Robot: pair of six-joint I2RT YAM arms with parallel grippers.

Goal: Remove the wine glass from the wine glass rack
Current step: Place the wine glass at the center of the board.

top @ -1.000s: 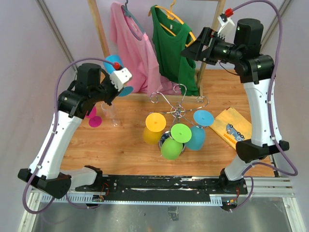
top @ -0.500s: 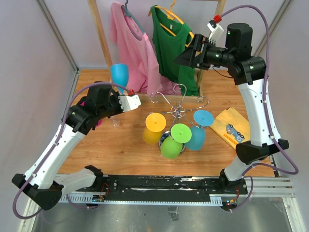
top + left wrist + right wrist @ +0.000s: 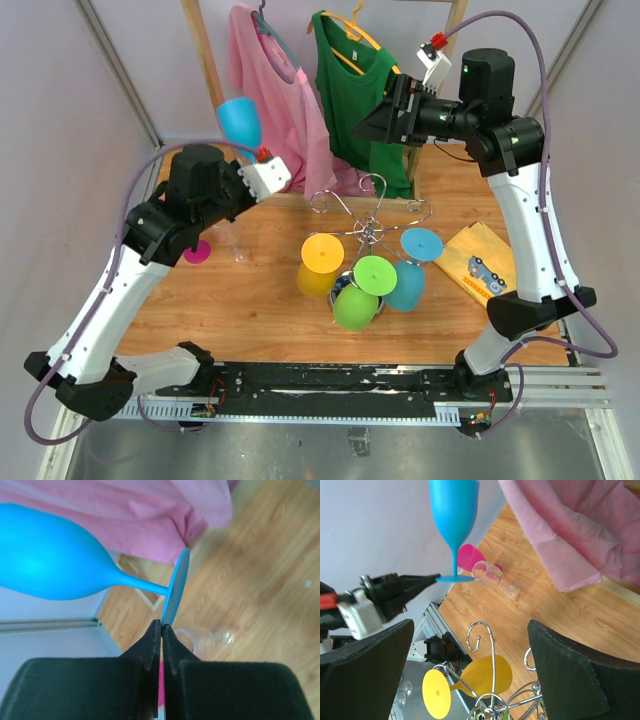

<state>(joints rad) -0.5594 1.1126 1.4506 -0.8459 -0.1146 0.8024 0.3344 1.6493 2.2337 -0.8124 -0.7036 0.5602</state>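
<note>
My left gripper (image 3: 264,172) is shut on the rim of the round foot of a blue wine glass (image 3: 240,122) and holds it upright, high over the table's back left. In the left wrist view the closed fingertips (image 3: 156,628) pinch the foot (image 3: 176,587). The chrome wine glass rack (image 3: 370,222) stands mid-table with a yellow glass (image 3: 318,265), a green glass (image 3: 358,295) and a teal glass (image 3: 410,270) hanging on it. My right gripper (image 3: 372,122) is open and empty, high above the rack; the right wrist view shows a rack hook (image 3: 482,630) below it.
A pink glass (image 3: 197,250) and a clear glass (image 3: 237,240) are on the table at left. A wooden clothes rail behind holds a pink shirt (image 3: 275,90) and a green shirt (image 3: 360,95). A yellow envelope (image 3: 480,265) lies at right.
My left arm kept the blue glass high at the back left. My right gripper shifted slightly left and stayed open.
</note>
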